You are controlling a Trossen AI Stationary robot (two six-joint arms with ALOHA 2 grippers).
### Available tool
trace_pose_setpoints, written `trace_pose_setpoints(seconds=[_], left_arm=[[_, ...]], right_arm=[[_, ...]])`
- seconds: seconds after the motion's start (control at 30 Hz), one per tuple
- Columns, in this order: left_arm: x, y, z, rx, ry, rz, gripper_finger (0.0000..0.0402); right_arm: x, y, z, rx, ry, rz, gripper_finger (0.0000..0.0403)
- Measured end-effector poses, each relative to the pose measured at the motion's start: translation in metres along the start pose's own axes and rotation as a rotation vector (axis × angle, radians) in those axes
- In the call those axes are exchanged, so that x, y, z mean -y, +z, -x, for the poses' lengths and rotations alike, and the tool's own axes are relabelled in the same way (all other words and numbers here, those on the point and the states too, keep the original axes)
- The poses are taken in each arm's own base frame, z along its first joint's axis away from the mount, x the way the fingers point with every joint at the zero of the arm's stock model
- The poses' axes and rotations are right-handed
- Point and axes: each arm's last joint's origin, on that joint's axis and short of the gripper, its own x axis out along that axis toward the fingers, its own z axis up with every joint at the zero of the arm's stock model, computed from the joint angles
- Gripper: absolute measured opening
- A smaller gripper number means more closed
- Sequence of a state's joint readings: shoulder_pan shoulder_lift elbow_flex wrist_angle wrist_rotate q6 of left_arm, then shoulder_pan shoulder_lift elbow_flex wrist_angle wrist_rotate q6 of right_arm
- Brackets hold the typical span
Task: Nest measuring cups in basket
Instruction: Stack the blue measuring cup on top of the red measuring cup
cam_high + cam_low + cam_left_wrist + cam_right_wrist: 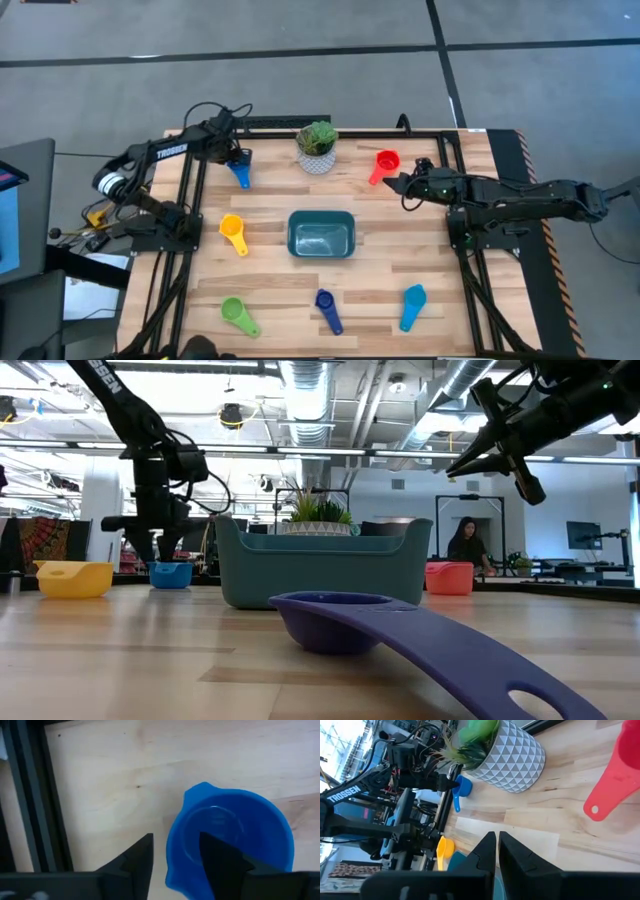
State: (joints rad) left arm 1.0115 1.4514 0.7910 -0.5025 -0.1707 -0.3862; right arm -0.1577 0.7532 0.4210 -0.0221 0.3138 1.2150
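The basket (321, 236) is looking dark teal. The cups are showing many colours: a blue cup (240, 175), a red cup (385, 163), a yellow cup (233, 231), a green cup (237, 314), a dark blue cup (326, 305) and a light blue cup (413, 301). The pot (316, 160) is wearing a white and grey triangle pattern, and its plant (318, 137) is showing green. The table (400, 240) is showing pale wood stripes. The arms are looking black.

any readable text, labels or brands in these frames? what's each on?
"TROSSEN": white letters on the left arm, readable in the high view and right wrist view.
White lettering on the arm in the low view: cut off at the frame's top, unreadable.
Measuring cups and basket: no markings legible.
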Motion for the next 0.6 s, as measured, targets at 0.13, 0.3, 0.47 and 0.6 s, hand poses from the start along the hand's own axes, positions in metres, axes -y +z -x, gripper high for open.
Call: trace_pose_setpoints(seconds=[0.13,0.3,0.47,0.6], left_arm=[[0.0,0.001,-0.001,0.005,0.0,-0.005,0.0098],[0.001,0.003,-0.001,0.03,-0.001,-0.045,0.0019],[0.002,0.006,0.0,0.06,-0.011,-0.08,0.001],[0.004,0.005,0.002,0.045,-0.074,-0.117,0.0004]], right_arm=[[0.0,0.0,0.0,-0.002,0.001,0.0,0.0047],[-0.001,-0.002,0.0,-0.029,0.011,-0.003,0.0047],[-0.003,-0.007,0.002,-0.031,0.016,-0.018,0.0047],[-0.005,-0.012,0.005,-0.018,0.024,-0.041,0.0047]])
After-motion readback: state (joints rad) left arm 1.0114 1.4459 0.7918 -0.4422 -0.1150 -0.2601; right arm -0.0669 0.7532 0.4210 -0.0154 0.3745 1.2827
